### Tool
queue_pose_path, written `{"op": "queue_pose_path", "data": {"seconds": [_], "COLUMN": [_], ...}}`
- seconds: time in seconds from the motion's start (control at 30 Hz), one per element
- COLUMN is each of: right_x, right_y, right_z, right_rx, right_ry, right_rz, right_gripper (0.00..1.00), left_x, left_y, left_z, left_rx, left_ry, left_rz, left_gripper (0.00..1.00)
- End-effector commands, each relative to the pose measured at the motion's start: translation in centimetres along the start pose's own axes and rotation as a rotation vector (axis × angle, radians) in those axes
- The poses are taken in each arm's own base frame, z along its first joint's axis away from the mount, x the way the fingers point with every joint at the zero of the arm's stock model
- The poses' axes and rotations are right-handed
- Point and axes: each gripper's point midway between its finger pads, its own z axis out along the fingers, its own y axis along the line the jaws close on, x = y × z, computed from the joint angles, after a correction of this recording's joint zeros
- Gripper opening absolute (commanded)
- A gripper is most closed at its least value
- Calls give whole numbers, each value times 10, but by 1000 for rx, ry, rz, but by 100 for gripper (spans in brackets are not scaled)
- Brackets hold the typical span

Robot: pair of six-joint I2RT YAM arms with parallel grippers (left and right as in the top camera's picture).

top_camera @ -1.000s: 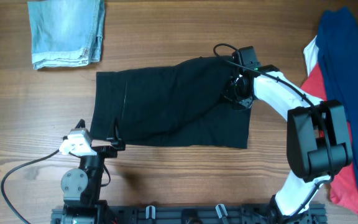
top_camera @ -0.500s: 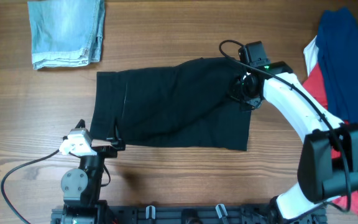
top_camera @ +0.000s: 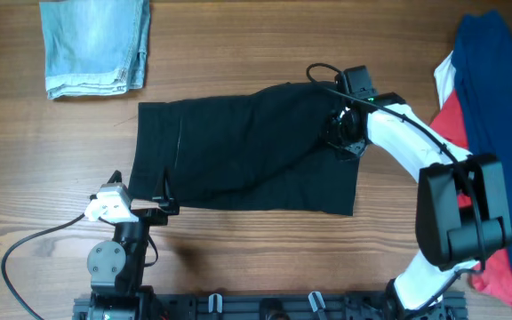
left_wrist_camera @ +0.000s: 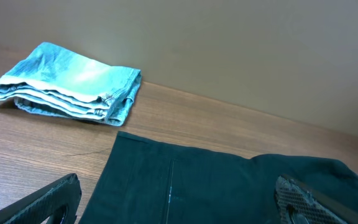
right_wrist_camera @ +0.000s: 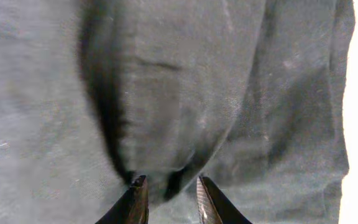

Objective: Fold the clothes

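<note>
From above, the black shorts (top_camera: 238, 151) lie in the middle of the table (top_camera: 52, 160), already folded once, one leg over the other. A long soft crease runs across them from the upper right toward the lower left. The right claw (top_camera: 345, 133) is down on their upper right part. The left claw (top_camera: 163, 203) rests at the lower left corner of the shorts, just beside the cloth. A denim piece (top_camera: 96, 44) sits already folded in the far left corner. At the right edge waits a loose pile, with dark blue cloth (top_camera: 492, 98) on top of red cloth (top_camera: 460, 124) and a little white cloth (top_camera: 443, 76).

In the left wrist view, the left claw (left_wrist_camera: 173, 205) stands wide, its two fingers far apart and holding nothing. The shorts fill the space ahead of it, and the folded denim piece is behind them.

In the right wrist view, the right claw (right_wrist_camera: 171, 196) is narrow and its tips are low on the black cloth. A raised ridge of cloth runs into the gap, but I cannot tell if it is already pinched.

I judge the task is at an early stage: one garment looks finished, the shorts have an uneven first fold, and the pile is untouched.
</note>
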Motion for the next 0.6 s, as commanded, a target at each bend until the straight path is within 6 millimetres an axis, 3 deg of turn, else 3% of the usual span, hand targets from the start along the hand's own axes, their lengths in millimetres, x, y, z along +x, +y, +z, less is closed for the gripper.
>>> {"op": "queue_pose_path", "data": {"seconds": [0.0, 0.07, 0.1, 0.13, 0.4, 0.47, 0.57], "right_x": [11, 10, 9, 8, -6, -11, -20], "right_y": [-9, -8, -8, -7, -1, 1, 13], "right_z": [21, 22, 22, 22, 9, -3, -37], "right_rx": [30, 28, 26, 25, 16, 10, -50], "right_ry": [61, 58, 54, 52, -2, -38, -113], "right_rz": [26, 26, 26, 25, 17, 14, 6], "right_gripper": [25, 20, 8, 4, 4, 4, 4], "left_x": [0, 0, 0, 0, 0, 0, 0], "left_y": [3, 3, 3, 3, 3, 3, 3], "left_z": [0, 0, 0, 0, 0, 0, 0], "left_rx": [-13, -13, -13, -13, -13, -13, -13], "left_ry": [-5, -6, -6, -5, -5, -6, -5], "left_rz": [16, 16, 16, 16, 16, 16, 16], "left_gripper": [100, 100, 100, 100, 100, 100, 100]}}
